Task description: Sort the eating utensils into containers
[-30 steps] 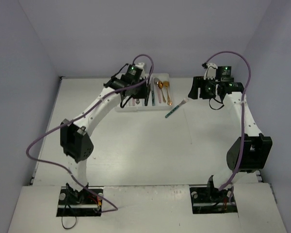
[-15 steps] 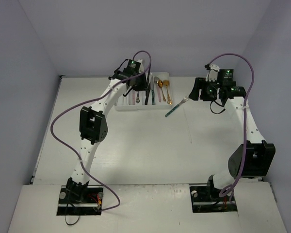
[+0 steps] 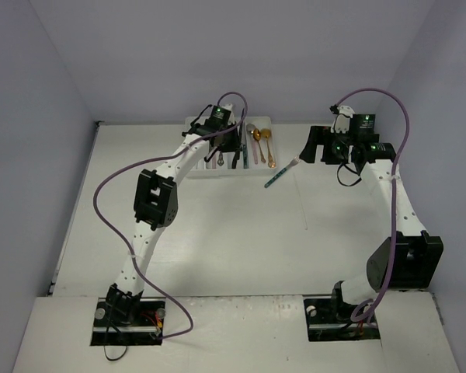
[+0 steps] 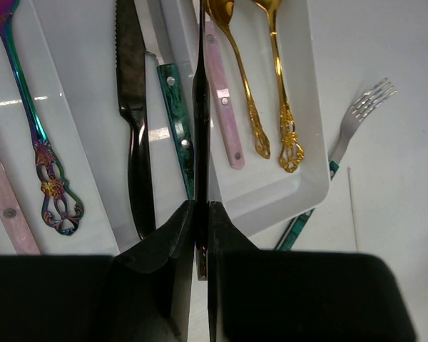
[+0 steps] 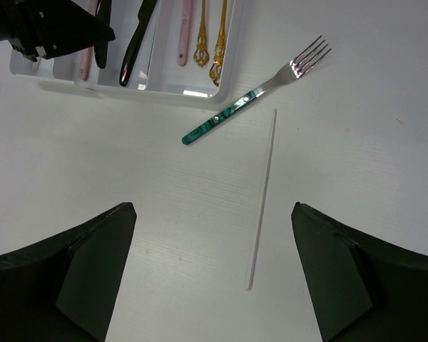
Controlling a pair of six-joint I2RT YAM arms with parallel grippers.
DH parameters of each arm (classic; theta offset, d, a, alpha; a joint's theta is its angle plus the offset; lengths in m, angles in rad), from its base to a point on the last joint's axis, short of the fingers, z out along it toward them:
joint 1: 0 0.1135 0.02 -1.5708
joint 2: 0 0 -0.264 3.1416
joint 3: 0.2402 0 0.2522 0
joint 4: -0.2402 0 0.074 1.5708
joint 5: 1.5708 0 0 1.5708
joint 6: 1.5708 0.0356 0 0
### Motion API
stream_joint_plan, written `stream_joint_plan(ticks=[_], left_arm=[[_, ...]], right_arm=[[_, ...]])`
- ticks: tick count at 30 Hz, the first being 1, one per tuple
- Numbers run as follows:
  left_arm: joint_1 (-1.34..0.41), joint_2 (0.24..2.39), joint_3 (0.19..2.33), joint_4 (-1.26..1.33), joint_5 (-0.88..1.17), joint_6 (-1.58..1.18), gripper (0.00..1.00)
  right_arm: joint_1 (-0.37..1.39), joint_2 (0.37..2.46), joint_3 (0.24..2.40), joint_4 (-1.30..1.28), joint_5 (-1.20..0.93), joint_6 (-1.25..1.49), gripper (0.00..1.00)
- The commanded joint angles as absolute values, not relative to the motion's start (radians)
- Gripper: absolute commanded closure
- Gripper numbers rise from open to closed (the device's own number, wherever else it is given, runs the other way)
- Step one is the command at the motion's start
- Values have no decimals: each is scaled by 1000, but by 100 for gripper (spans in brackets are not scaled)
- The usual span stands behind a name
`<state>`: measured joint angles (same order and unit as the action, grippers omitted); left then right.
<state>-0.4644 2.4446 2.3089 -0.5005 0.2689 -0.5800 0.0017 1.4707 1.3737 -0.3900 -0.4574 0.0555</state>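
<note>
**A black knife was gripped above the tray while one fork lay out on the bench.**

The pale bench (image 3: 241, 233) was seen to carry the white tray (image 4: 271, 192) at its far side, with both arms reached out towards it. The left tool (image 4: 200, 214) was clenched on a black knife (image 4: 200, 107), which was held edge-on over the tray and in line with a divider, so the compartment beneath could not be told. The right tool (image 5: 212, 210) was released, with its fingers spread wide, and was held above bare bench near the tray. A teal-handled fork (image 5: 253, 96) was left on the bench just beside the tray's corner. Inside the tray were laid a second black knife (image 4: 134, 114), an iridescent piece (image 4: 28, 121), a teal-handled piece (image 4: 177, 121), a pink-handled piece (image 4: 221, 100) and two gold spoons (image 4: 239, 78).
</note>
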Motion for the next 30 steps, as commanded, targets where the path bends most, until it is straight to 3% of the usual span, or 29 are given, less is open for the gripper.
stream_joint_plan(ticks=[1,8,11,13,17,20,27,30], left_arm=[[-462,2428,2360,-391,221,-586,100],[-457,2460,2358,-390,206,-593,100],[-457,2472,2359,-383,201,-593,95],[-457,2474,2364,-380,201,-589,88],[-456,2464,2370,-375,205,-573,63],[-454,2446,2378,-370,203,-551,52],[-462,2284,2380,-325,243,-413,50],[-481,2197,2313,-325,362,-228,50]], right_arm=[[5,1415,1364,-339,-440,56,10],[4,1415,1359,-337,-438,55,9],[3,1416,1357,-337,-440,55,9],[5,1416,1357,-337,-440,55,9],[4,1416,1357,-337,-442,54,9],[5,1414,1355,-338,-441,54,9],[3,1394,1350,-337,-423,50,9],[4,1390,1348,-336,-406,46,9]])
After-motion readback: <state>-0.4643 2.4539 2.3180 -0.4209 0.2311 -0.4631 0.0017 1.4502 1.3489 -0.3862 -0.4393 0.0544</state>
